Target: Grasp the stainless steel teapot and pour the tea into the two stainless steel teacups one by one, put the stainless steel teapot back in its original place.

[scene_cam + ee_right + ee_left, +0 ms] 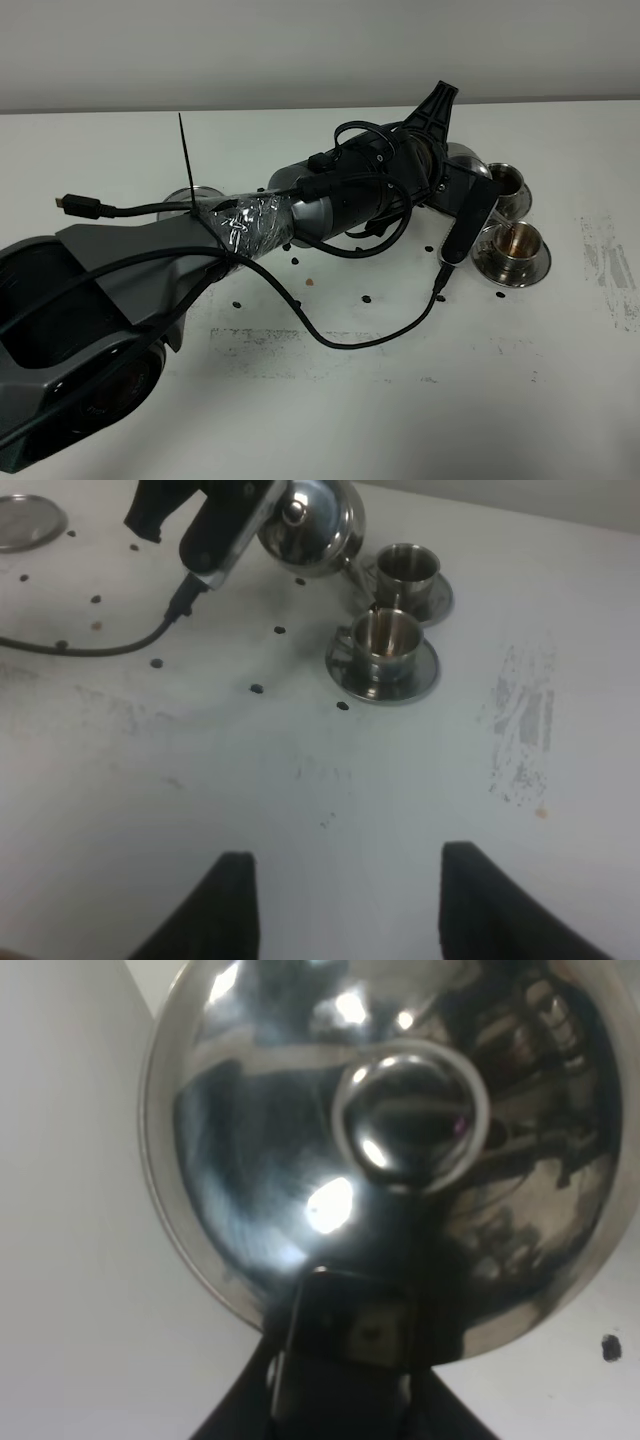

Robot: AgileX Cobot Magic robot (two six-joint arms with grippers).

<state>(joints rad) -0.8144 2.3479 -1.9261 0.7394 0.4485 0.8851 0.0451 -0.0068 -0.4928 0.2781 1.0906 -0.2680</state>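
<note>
My left gripper (447, 168) is shut on the stainless steel teapot (468, 160) and holds it tilted above the table, next to the two stainless steel teacups. In the left wrist view the teapot's lid and knob (410, 1125) fill the frame, with the gripper (345, 1345) clamped at its handle side. In the right wrist view the teapot (310, 525) leans with its spout over the nearer teacup (387, 642); the farther teacup (406, 570) stands behind. The nearer teacup (515, 243) holds brownish liquid; the other teacup (508, 186) is beside it. My right gripper (345, 900) is open and empty, high over bare table.
A round steel saucer (190, 200) lies at the left, partly under my left arm; it also shows in the right wrist view (25, 520). A black cable (330, 340) loops over the table's middle. Small dark specks (366, 298) are scattered around. A scuffed patch (605, 270) marks the right.
</note>
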